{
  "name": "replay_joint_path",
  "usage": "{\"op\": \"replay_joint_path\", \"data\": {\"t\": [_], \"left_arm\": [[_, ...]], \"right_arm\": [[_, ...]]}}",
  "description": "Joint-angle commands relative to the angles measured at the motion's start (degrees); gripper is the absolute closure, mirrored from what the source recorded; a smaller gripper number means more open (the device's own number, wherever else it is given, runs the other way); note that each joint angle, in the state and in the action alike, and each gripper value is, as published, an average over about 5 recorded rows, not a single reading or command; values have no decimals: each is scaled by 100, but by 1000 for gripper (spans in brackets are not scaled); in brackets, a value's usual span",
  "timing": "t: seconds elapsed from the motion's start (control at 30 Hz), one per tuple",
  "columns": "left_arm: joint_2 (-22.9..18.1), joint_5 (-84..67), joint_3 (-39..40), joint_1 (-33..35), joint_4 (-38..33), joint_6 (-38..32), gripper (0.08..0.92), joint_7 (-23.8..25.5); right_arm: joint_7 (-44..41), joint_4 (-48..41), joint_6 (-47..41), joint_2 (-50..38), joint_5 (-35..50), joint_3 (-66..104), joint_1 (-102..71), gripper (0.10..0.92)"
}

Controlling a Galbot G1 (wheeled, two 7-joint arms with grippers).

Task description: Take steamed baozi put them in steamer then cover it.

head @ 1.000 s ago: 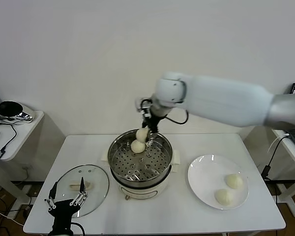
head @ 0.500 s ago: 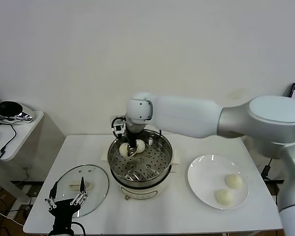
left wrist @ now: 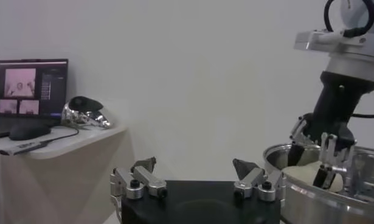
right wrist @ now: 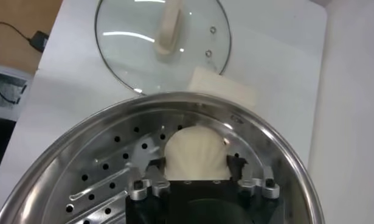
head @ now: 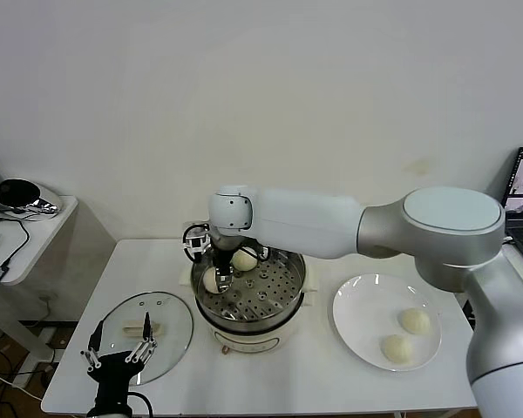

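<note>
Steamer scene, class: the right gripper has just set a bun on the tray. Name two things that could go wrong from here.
1. The right gripper stands open with its fingers close on either side of the bun; pulling away sideways might roll it across the perforated tray into the other bun.
2. Two buns wait on the plate, and the lid lies on the table near the left gripper; covering now would leave them out.

Robot lab: bare white table (head: 331, 370), side-desk monitor (left wrist: 31, 88) (plain wall).
</note>
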Motion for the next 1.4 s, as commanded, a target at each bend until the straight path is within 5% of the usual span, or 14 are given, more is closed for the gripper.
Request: {"op": "replay_joint_path", "data": {"t": [0.03, 0.6, 0.87, 1.1, 1.4], "left_arm": [[1, 8, 12, -6, -9, 4, 177, 0], [45, 167, 170, 71, -68, 17, 177, 16], [-23, 395, 314, 240, -70, -16, 177, 6], [-18, 476, 263, 362, -48, -53, 177, -8], [-65, 551, 259, 418, 34, -91, 177, -23]], "right_arm": [[-107, 230, 4, -259, -11, 4, 318, 217], [-1243, 3344, 922, -4601, -1013, -892, 2094, 203], [-1409, 3698, 1540, -6062, -2233, -494, 1069, 203], [-1328, 3705, 1940, -7090, -3236, 1719, -1779, 203], [-1181, 3576, 2218, -7194, -3701, 2431, -3038, 203]]}}
